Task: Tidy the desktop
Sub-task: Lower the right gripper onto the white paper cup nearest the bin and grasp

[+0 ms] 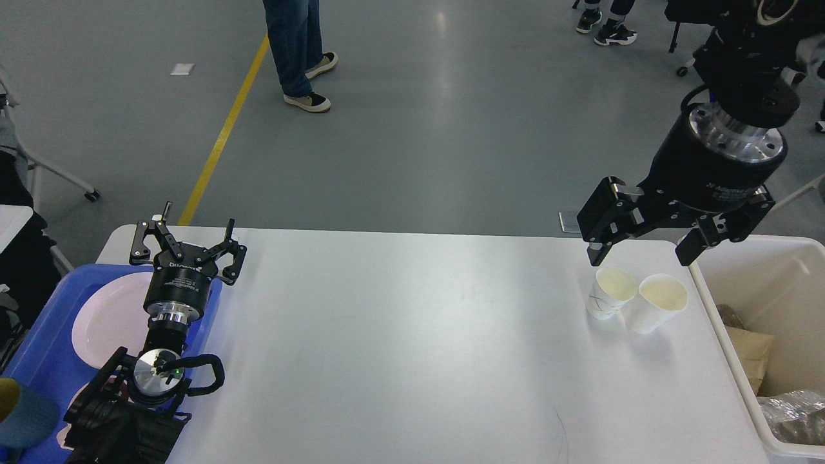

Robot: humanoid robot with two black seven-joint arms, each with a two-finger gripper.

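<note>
Ahead of us the white counter (412, 335) fills the lower middle of the head view, wide and mostly bare, its far edge meeting a grey floor crossed by a yellow line (222, 135).

Our left end effector (191, 237) sits at the counter's far-left corner, above the inner edge of a blue tray (38, 361). Its two fingers point away from us and are spread wide, with nothing between them. On the tray lies a white plate (106, 316), partly covered by our left arm, and a teal cup (22, 415) shows at the tray's near-left corner, cut by the frame edge.

Our right end effector (641, 248) hangs over the far-right part of the counter, its fingers pointing down and splayed wide, gripping nothing. Below it stand two white paper cups, touching each other and both leaning a little. The left cup (606, 295) has thin dark marks on its side; the right cup (657, 303) is plain. The left finger hangs well above the left cup's rim, not touching it.

Beside the counter's right edge sits a cream-white bin (767, 258), holding brown paper (751, 351) and crumpled clear plastic (796, 412).

On the floor beyond, a person in jeans (293, 45) stands near the yellow line, and another pair of shoes (606, 26) shows at the top.
</note>
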